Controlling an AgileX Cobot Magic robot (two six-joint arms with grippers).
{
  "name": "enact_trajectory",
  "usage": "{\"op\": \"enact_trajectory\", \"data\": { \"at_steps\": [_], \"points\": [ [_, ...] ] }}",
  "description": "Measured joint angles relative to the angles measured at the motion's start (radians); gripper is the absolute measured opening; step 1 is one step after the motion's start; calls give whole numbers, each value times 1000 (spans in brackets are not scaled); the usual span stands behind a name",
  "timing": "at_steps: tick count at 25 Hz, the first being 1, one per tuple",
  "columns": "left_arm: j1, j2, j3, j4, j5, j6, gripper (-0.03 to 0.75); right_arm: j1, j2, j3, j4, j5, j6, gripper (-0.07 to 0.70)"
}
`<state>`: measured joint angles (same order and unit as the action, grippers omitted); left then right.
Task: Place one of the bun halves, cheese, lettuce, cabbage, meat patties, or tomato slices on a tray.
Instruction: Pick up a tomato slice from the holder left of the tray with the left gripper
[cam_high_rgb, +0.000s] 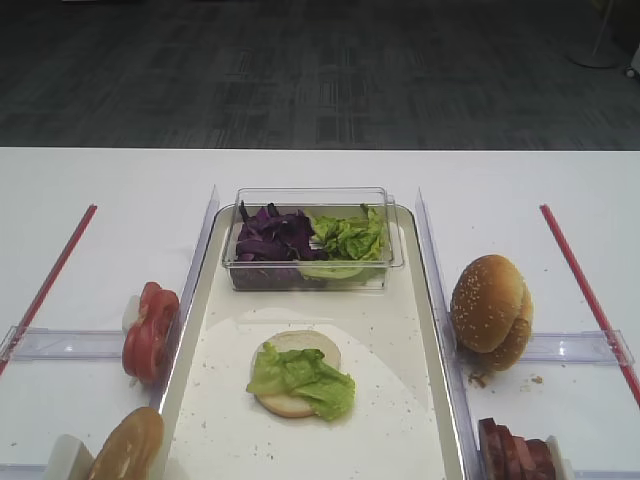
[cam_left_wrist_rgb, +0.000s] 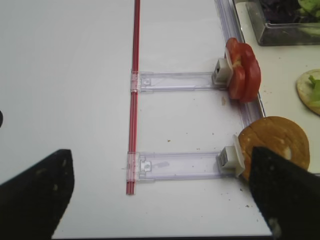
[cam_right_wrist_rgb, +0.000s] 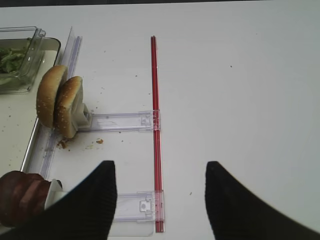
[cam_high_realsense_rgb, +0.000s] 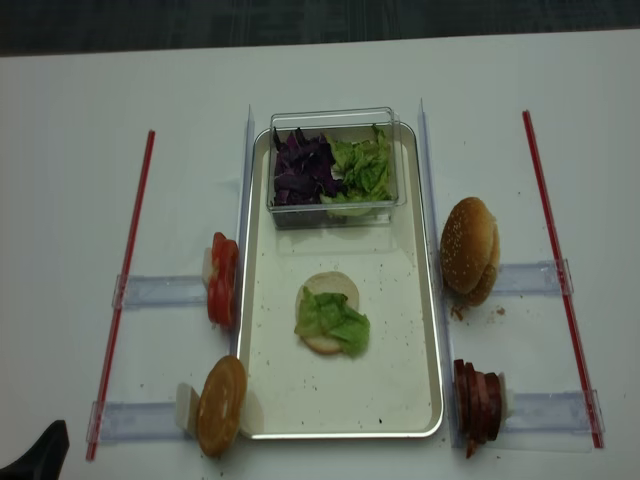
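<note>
tray (cam_high_rgb: 420, 330): cream, crumb-speckled, set lengthwise mid-table. on its bare middle a bun half (cam_high_rgb: 293, 372) lies cut face up, topped with a leaf of lettuce (cam_high_rgb: 305, 378). a further layer is judged to be the step in hand.

left gripper (cam_left_wrist_rgb: 160, 200): fingers spread wide, nothing between them. the tomato slices (cam_left_wrist_rgb: 243, 70) stand on edge ahead of the fingers and to their right, against a white stop, just outside the tray rim. nearer, touching the right finger's edge in the wrist view, a second bun half (cam_left_wrist_rgb: 277, 142) stands on edge.

right gripper (cam_right_wrist_rgb: 160, 195): fingers parted, empty. the meat patties (cam_right_wrist_rgb: 20, 197) sit just left of the left finger; the seeded buns (cam_right_wrist_rgb: 57, 102) stand ahead and to the left.

advice for a tomato pick: the outermost slice is best taken alone, pinched across its flat faces from above, lifted clear of the rim, then laid flat and centred on the lettuce. glossy slices are judged slippery and soft; a light squeeze is advised.

other items: clear box (cam_high_rgb: 310, 240) at the tray's far end, holding cabbage (cam_high_rgb: 270, 238) and more lettuce, well ahead of both grippers; clear rails (cam_left_wrist_rgb: 175, 80); red strips (cam_left_wrist_rgb: 134, 95).

obstructions: the raised tray rim between tomato and target; the near bun close beside the left fingers.
</note>
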<state>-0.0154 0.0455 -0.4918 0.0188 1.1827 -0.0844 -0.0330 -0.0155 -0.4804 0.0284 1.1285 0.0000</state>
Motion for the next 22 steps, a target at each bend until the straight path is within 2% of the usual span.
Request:
{"op": "enact_trajectory", "data": {
  "at_steps": [22],
  "points": [
    [0,2,0,0,6,0,653,0,0,0,0,0,0,427]
  ]
}}
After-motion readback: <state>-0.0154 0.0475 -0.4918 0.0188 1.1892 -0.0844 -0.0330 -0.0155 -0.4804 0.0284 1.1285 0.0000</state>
